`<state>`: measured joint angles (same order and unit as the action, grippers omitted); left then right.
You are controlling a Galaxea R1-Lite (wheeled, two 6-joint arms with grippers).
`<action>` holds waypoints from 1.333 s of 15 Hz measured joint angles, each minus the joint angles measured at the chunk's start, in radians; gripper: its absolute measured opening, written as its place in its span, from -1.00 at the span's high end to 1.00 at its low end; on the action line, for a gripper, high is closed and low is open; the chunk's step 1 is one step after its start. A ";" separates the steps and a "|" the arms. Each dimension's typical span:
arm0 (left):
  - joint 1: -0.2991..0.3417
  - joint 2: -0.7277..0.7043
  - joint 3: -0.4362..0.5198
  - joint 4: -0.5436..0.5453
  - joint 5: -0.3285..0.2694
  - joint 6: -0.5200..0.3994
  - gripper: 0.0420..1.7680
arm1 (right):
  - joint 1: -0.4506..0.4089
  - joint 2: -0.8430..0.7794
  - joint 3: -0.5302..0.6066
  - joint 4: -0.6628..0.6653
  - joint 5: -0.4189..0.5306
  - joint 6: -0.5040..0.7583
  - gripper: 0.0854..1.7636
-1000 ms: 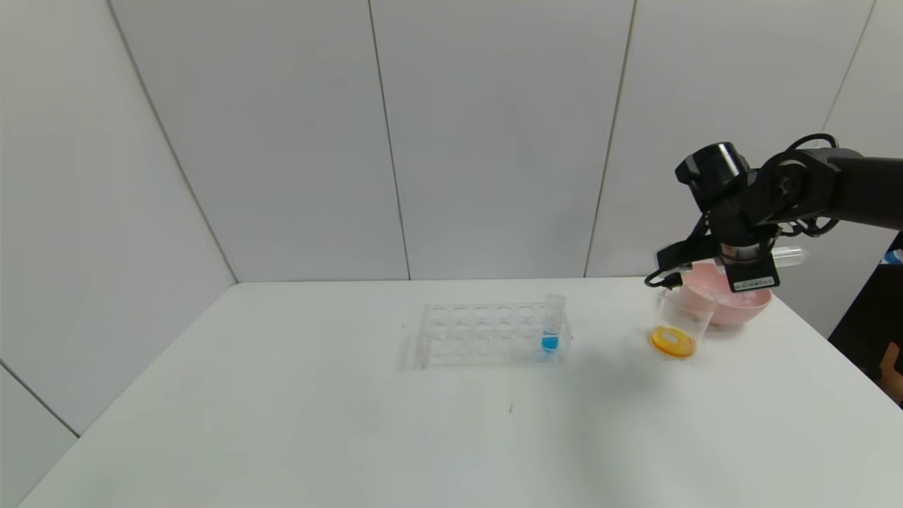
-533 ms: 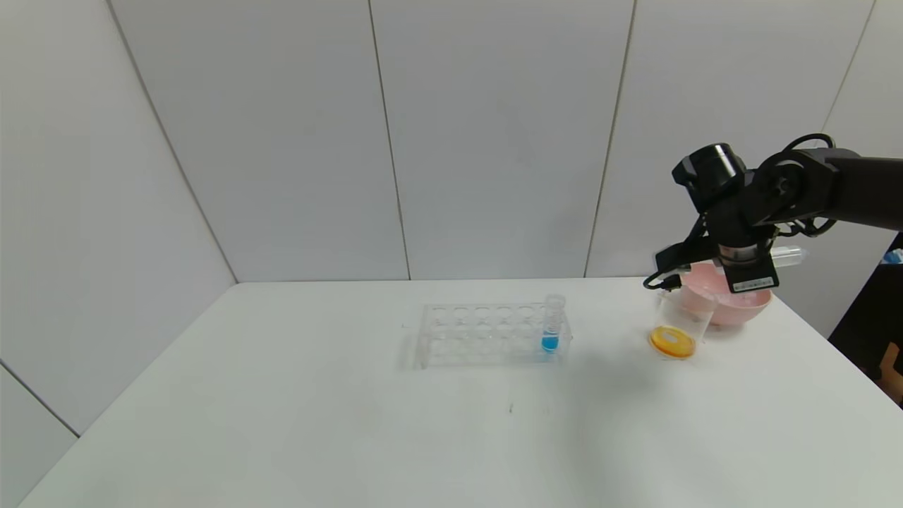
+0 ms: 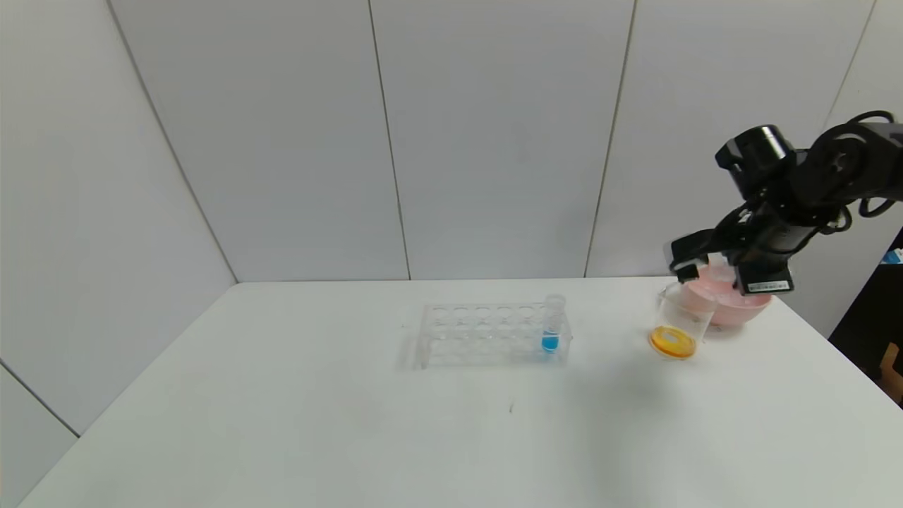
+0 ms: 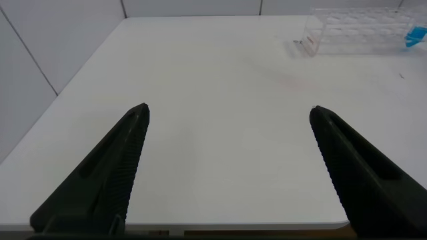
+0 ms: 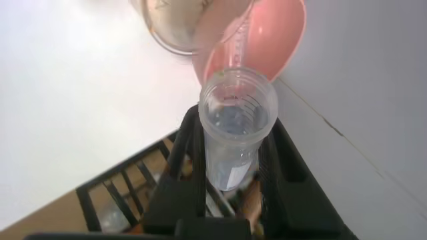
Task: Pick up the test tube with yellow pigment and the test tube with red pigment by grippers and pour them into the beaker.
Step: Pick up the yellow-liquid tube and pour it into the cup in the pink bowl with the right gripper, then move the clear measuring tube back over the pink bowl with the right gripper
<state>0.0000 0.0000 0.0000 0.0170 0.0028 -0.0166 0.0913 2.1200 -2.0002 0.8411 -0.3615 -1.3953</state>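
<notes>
Standing idle at the left, the left gripper hovers well above the bare white table, its two long black fingers spread wide and holding nothing. Further right, the clear plastic tube rack holds only the tube with blue liquid; neither the yellow nor the red tube stands in it. Next comes the small clear beaker, upright, with orange-yellow liquid pooled at its bottom, which suggests both pigments are already in. Above it and the pink bowl just behind, the right gripper is clamped on a clear empty-looking test tube; which pigment it held cannot be told. Judging from this, only putting that tube away remains
</notes>
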 joint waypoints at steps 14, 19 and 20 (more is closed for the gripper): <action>0.000 0.000 0.000 0.000 0.000 0.000 -0.94 | -0.335 -0.114 0.027 -0.027 0.877 0.623 0.49; 0.000 0.000 0.000 0.000 0.000 0.000 -0.94 | -0.402 -0.136 0.089 -0.262 0.920 0.903 0.49; 0.000 0.000 0.000 0.000 0.000 0.000 -0.94 | -0.403 -0.141 0.111 -0.339 0.925 0.982 0.49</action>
<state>0.0000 0.0000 0.0000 0.0174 0.0028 -0.0166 -0.3121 1.9791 -1.8896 0.5026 0.5632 -0.4132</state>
